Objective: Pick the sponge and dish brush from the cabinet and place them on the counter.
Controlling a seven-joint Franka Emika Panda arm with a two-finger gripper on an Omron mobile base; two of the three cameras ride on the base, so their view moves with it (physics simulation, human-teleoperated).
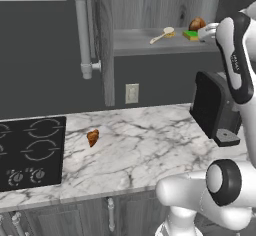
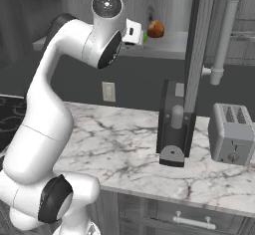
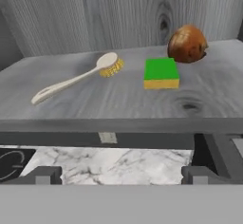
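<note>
Sponge (image 3: pixel 161 73) sits flat on the grey shelf of the cabinet (image 3: pixel 57 23): small rectangular block, bright green top, yellow layer under it, long edge facing the camera. Seen from the left base camera it lies at the shelf's right end (image 1: pixel 190 35), just in front of the hand. Dish brush (image 3: pixel 76 78) lies flat on the same shelf, left of the sponge and apart from it: slim cream handle running down-left, round head with yellowish bristles at the upper-right end, nearest the sponge. From the left base view the brush (image 1: pixel 162 35) is mid-shelf. A brown rounded lump (image 3: pixel 187 43) sits just behind-right of the sponge, near or touching its back corner; can't tell which.

Gripper (image 3: pixel 118 173) hovers in front of the shelf edge, short of the sponge. Fingertips (image 3: pixel 42 174) show at the bottom corners of the hand view, set wide apart, nothing between them, touching nothing.

Counter (image 1: pixel 150 145) below is white marble with grey veins; black cooktop (image 1: pixel 30 152) on its left end, a small orange-brown pastry lump (image 1: pixel 93 137) just right of the cooktop. Black coffee machine (image 2: pixel 174 124) and a toaster (image 2: pixel 232 134) stand further right on the counter.
</note>
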